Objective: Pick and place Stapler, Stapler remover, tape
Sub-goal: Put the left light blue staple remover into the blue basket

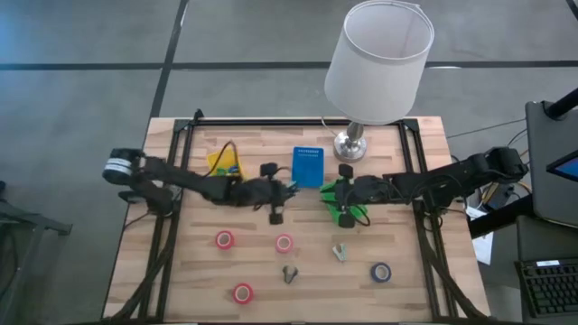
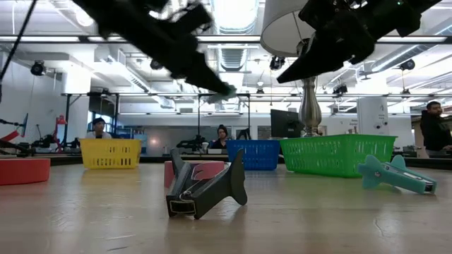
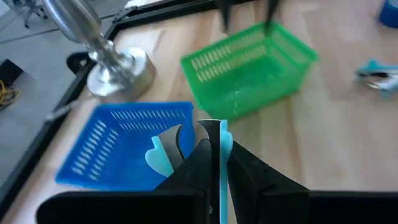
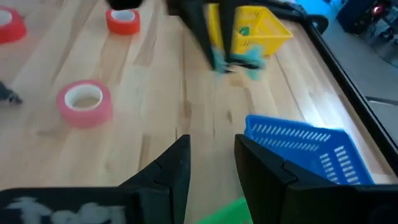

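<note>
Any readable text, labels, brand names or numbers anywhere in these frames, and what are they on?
None can be read.
The blue basket, green basket and yellow basket show no print.
The red tape rolls look blank.
Background room signs: too small and blurred.

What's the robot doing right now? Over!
Left tool shut on light-blue staple remover, above blue basket. Right tool open, empty, over green basket. Four tape rolls, two more removers on table. Nothing in the way.
</note>
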{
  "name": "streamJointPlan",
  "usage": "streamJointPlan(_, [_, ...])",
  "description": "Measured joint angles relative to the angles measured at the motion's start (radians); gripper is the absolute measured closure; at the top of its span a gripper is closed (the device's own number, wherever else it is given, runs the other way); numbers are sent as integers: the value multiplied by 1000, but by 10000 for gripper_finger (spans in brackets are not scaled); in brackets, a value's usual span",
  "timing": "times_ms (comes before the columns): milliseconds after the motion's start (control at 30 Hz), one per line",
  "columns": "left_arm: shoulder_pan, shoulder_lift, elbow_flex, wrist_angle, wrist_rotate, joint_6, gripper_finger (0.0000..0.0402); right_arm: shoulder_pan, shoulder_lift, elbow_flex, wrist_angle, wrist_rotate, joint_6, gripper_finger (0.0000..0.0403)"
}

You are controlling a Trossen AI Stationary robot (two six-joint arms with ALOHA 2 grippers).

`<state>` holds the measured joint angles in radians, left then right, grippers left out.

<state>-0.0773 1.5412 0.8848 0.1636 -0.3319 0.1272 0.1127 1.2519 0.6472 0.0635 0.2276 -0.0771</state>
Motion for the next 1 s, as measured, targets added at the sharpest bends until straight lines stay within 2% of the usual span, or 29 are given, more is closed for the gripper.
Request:
streamJointPlan(167, [106, 164, 150, -2, 125, 73, 363, 0, -95, 1, -185, 0, 62, 280])
streamJointPlan(300, [178, 316, 270, -8, 144, 82, 362, 0, -196, 1, -345, 1, 176, 280])
streamJointPlan(433, [243, 442, 396, -62, 151, 81, 361, 0, -270, -18, -370, 11, 202, 281])
streamJointPlan(567, [299, 539, 508, -211, 158, 52, 361, 0, -297, -36, -368, 15, 155, 286])
streamJointPlan(633, [320, 574, 547, -290, 157, 41, 359, 0, -295, -40, -362, 17, 133, 290])
streamJointPlan(867, [337, 610, 615, -341, 145, 56, 326, 0, -280, -52, -365, 19, 100, 298])
streamJointPlan(1000, [334, 586, 617, -349, 55, 106, 292, 0, -276, -52, -360, 18, 100, 298])
